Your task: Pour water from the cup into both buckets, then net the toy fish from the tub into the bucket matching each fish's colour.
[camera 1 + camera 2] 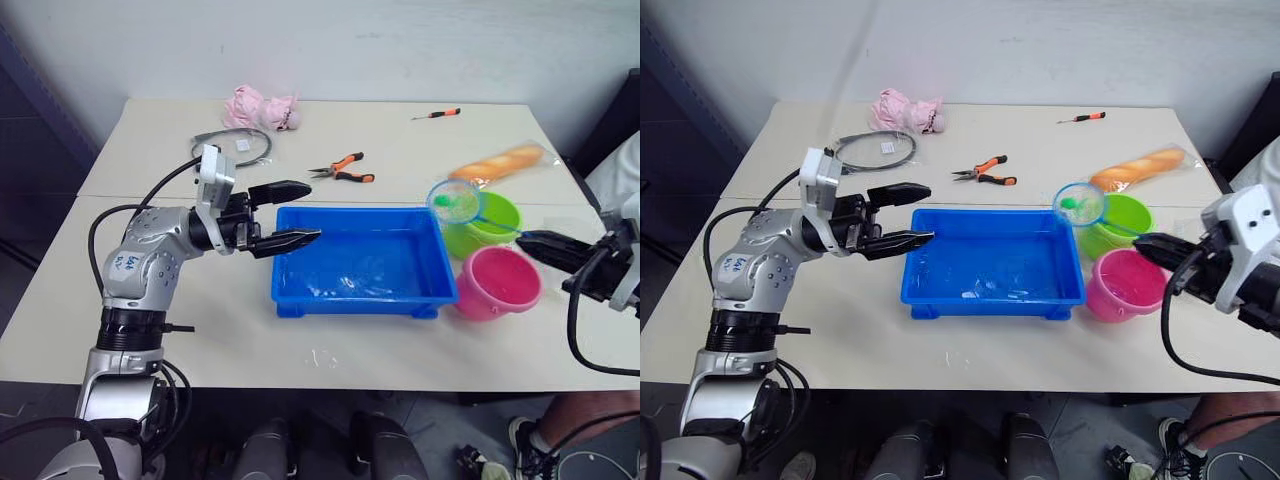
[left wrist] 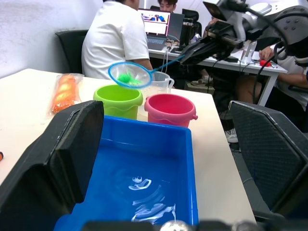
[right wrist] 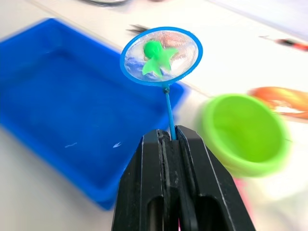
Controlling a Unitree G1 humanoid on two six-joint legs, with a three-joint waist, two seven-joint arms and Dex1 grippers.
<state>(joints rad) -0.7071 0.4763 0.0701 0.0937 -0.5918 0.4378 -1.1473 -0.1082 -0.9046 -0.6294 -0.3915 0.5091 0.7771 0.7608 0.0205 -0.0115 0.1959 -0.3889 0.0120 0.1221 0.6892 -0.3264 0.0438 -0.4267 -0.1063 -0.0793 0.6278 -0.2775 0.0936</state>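
Right gripper [image 3: 171, 137]: fingers clamped together on the thin handle of the net [image 3: 161, 55], near its tail end; that grip gave it reach across the counter [image 1: 200, 330] from the right edge.
Net: hoop held level in the air, over the tub's right far corner and the near rim of the green bucket [image 1: 490, 222]. Level, I judged, so the catch would not slide out.
Catch: one green toy fish [image 3: 156, 57] lay in the mesh, clear of the water.
Buckets: green one beside the tub's right end, toward the far side; pink bucket [image 1: 498, 282] just in front of it, nearer the front edge. Both within a short swing of the net.
Tub [image 1: 360, 262]: blue, mid-counter, shallow rippled water; no other fish made out in it.
Cup [image 2: 161, 83]: clear, standing to the right of the two buckets, out of the net's way.
Left gripper [image 1: 290, 215]: fingers apart, holding nothing, hovering over the tub's left end, probably parked there.
Step judged: carrying green fish to green bucket; tipping not yet done.
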